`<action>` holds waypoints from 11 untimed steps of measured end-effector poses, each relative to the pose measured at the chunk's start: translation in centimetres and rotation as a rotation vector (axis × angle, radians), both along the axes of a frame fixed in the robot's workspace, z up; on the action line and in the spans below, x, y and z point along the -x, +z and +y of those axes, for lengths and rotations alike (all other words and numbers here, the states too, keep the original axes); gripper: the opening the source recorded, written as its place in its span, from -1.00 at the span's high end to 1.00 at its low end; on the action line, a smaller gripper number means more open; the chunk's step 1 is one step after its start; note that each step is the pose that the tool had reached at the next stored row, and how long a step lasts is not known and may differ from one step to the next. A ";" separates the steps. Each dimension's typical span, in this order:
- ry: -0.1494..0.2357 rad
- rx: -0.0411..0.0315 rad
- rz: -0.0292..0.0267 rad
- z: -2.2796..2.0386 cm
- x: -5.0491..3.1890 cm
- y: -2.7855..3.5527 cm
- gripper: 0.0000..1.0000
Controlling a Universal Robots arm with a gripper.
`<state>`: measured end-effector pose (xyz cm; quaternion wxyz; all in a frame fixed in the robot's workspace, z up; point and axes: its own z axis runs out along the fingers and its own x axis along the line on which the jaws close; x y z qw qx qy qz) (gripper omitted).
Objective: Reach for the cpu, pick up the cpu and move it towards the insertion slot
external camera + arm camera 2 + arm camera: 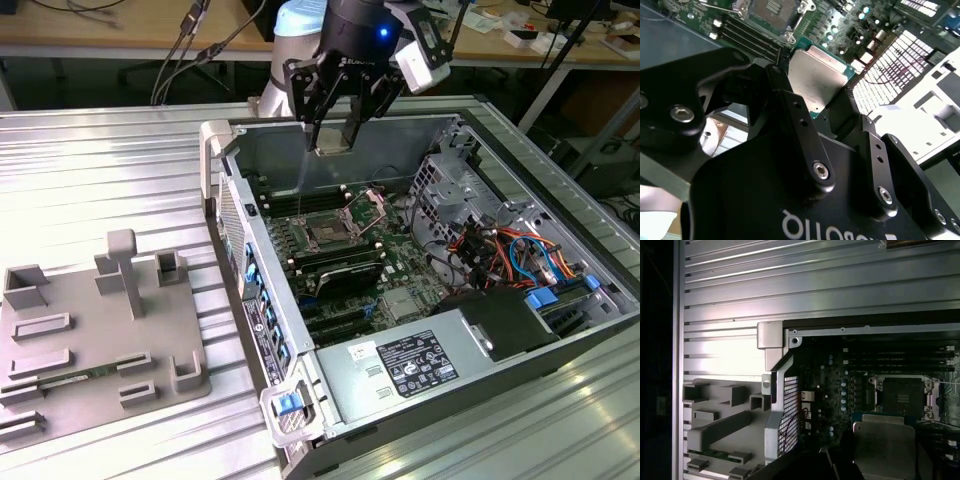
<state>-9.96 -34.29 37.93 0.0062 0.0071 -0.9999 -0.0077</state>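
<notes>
The ribbed metal table (110, 180) carries everything here: an open computer case (520, 370) lies on its side toward the exterior view's right, and a grey plastic tray (60, 350) with rectangular recesses sits near the table's edge at the exterior view's left. Inside the case the green motherboard (400, 305) faces up, and the insertion slot (330, 232) sits near the case's far wall, its dark centre bare and its wire-lever bracket (368, 207) swung up and out of the way. The gripper (335, 140) hangs over the inside of the case, roughly above the slot. Its fingers (790, 107) are closed onto the cpu (816, 82), pinching the chip by two opposite edges so that the silvery top stays uncovered in both wrist views; the cpu is clear of the board, with the slot (902, 396) showing beyond it in the first wrist view. The chip looks light, stiff and smooth, so an edge grip suits it. The underside contacts are probably delicate, and a tilted or off-centre grip could let it slip.
</notes>
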 end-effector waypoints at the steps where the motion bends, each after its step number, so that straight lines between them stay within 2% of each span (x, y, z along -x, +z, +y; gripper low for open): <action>1: 0.000 0.0006 0.0000 0.23 -0.22 -0.05 -0.09; 4: 0.000 0.0013 0.0000 1.06 -0.98 -0.28 -0.09; 11: 0.000 0.0014 0.0003 1.90 -2.51 -0.85 -0.09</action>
